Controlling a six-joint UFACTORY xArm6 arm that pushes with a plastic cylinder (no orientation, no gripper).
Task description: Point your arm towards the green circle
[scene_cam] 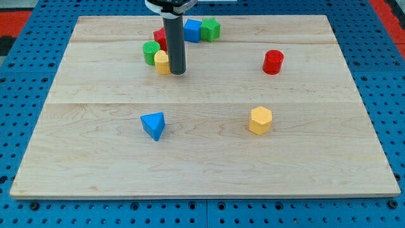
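Rod ends at my tip [176, 71], touching the yellow block [162, 63]; green circle [150, 52] just beyond, view's left. Pincer: none visible on this arm.

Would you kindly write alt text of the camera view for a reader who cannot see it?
My tip rests beside a yellow block, near the green circle, in a cluster at the wooden board's top. A red cylinder, yellow hexagon and blue triangle lie apart.
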